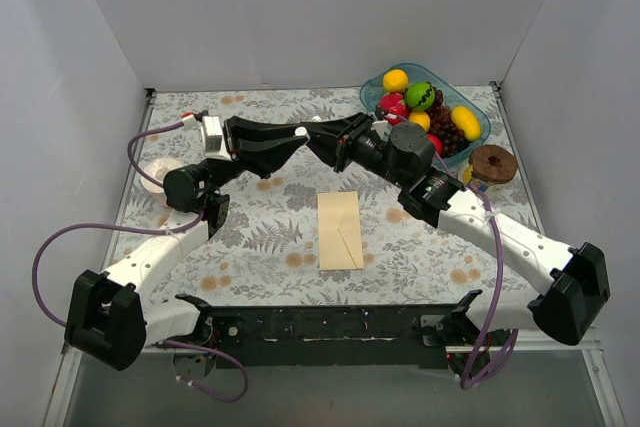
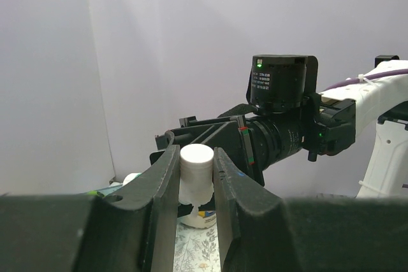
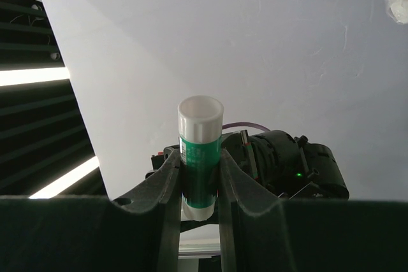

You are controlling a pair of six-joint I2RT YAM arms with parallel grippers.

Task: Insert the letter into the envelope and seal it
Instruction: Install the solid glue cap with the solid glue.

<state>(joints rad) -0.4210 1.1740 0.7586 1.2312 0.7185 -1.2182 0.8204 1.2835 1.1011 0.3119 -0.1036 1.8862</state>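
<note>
One glue stick (image 3: 200,148) clenched in right claw (image 3: 199,160), apparent white cap (image 2: 196,160) grasped by left claw (image 2: 196,156); envelope (image 1: 340,230) laid near surface (image 1: 250,247) middle.

The envelope (image 1: 340,231) is smooth, matt cream paper. The tablecloth (image 1: 260,247) looks like matt printed cloth. The bowl (image 1: 483,118) is clear bluish plastic, and the fruit (image 1: 420,96) in it is glossy. The glue stick (image 3: 199,157) has a shiny green label on white plastic; the cap (image 2: 196,160) is smooth white plastic. The fingers (image 2: 164,186) are matt black plastic
</note>
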